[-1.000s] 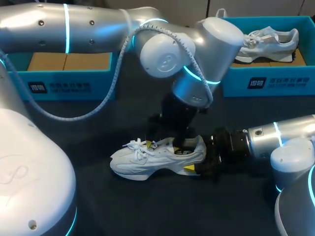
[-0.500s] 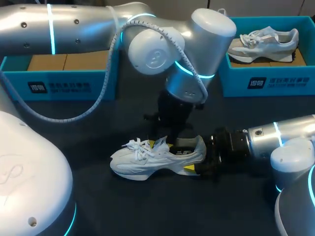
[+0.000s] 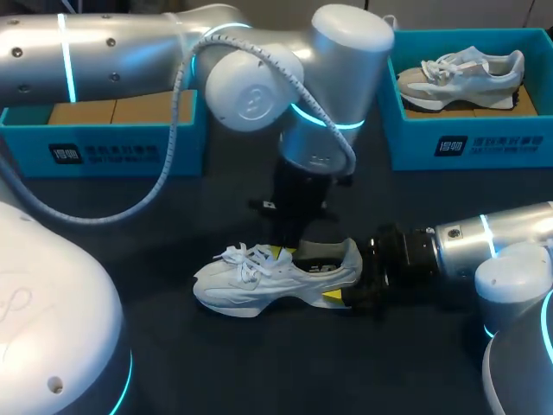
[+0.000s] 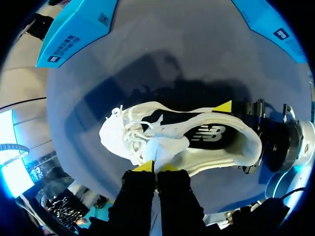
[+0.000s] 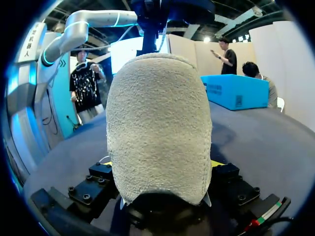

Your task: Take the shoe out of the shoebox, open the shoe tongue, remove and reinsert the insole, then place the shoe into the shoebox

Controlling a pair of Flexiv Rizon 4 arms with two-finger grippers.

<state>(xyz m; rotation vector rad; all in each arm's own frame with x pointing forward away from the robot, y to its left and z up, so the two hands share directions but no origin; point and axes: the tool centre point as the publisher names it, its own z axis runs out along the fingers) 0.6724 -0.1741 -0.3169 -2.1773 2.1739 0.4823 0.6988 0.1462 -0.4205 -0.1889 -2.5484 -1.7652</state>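
Dark table [image 3: 155,259]; shoe [image 3: 259,281] heel half-hides right gripper [image 3: 347,278].

Left shoebox [image 3: 104,154] and right shoebox [image 3: 484,145] bear illegible print.

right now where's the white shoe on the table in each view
head view: shoe mid-table, toe left, heel in the right pincer.
left wrist view: just ahead of the left pincer, which pinches its tongue.
right wrist view: its heel fills the pincer's grip.
shared landmark: the heel clamped by the right pincer.

Robot lab: left arm [image 3: 130,52], right arm [image 3: 492,242], shoebox [image 3: 104,151] on dark table [image 3: 259,363].
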